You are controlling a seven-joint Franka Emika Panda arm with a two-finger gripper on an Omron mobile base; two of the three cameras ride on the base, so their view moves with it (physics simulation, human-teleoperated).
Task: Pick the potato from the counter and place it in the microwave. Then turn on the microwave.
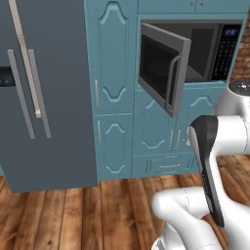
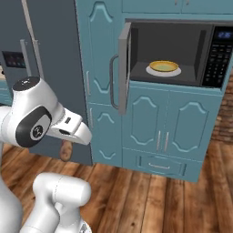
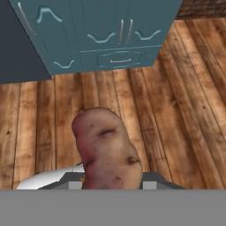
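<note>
Inside the open microwave (image 2: pixel 214 50), a white turntable plate (image 2: pixel 152 71) lies on its floor, carrying a shallow yellow dish (image 2: pixel 164 66).

The wooden plank floor (image 2: pixel 173 205) runs below.

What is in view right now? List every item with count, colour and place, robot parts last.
potato: one, tan-brown with dark spots, held at the gripper above the wooden floor.
microwave: one, grey steel frame with black keypad and blue display, built into the cabinets, door swung open.
plate: one, white, on the microwave's floor.
bowl: one, yellowish, on the plate.
fridge: one, dark grey with long pale handles, left of the cabinets.
cabinets: teal, beside and below the microwave, with a drawer at the bottom.
floor: brown wood planks.
brick wall: reddish, right of the microwave.
gripper: one, shut on the potato, pointing down at the floor.
</note>
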